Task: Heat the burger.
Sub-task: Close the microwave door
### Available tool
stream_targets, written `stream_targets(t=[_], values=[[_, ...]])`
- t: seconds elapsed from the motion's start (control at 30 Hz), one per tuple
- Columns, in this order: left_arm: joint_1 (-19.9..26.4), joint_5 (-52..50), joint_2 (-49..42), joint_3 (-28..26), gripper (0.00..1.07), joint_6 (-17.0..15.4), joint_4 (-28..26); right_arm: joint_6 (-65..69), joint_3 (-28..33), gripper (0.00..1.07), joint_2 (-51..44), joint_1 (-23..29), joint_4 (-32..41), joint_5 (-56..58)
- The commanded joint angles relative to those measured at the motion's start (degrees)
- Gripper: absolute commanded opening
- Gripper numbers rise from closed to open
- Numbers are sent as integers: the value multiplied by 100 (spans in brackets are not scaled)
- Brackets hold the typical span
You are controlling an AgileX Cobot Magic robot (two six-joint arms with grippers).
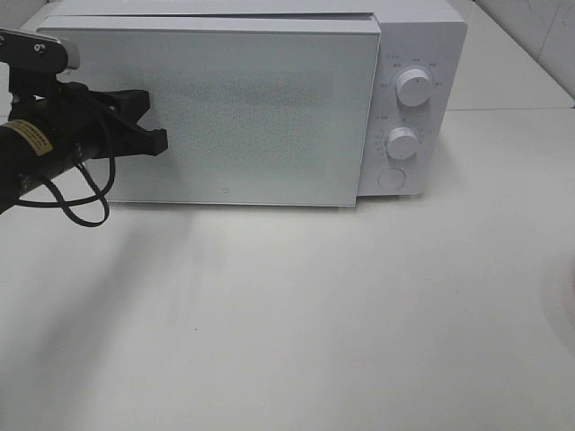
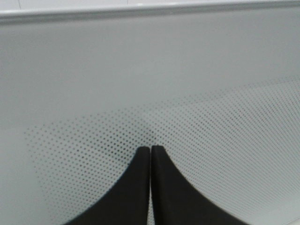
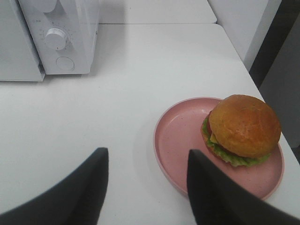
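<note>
The microwave (image 1: pixel 269 99) is a white box with a flat, matte door (image 1: pixel 220 117) whose window is a fine dotted mesh; two round ribbed knobs (image 1: pixel 413 87) and a round button (image 1: pixel 391 179) sit on its right panel. The door's right edge stands slightly proud of the body. The left pincer (image 1: pixel 154 124), black and smooth with curved tapering fingers (image 2: pixel 136 187), is pressed together with nothing between, its tips right at the door's left part. The burger (image 3: pixel 241 129) has a glossy, domed golden-brown bun with frilly green lettuce at its rim; it sits on the far side of a shallow round pink plate (image 3: pixel 176 140), near the tabletop's (image 1: pixel 287 314) right edge. The right pincer (image 3: pixel 145 161) is spread wide above bare tabletop just beside the plate. Smooth white tabletop lies open in front of the microwave.
</note>
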Motion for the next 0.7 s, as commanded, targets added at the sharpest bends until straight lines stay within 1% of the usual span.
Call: stream_targets(t=[0.03,0.6,0.7], values=[[29,-92,-17,-166,1,6,-350,-69,17,46,-172,-23,-17,-46],[-6,-109,155,-172,1,11,-424,-69,17,46,-172,-23,-17,-46],[-6,-63,155,-269,1,11,-458,-69,17,46,-172,-23,-17,-46]])
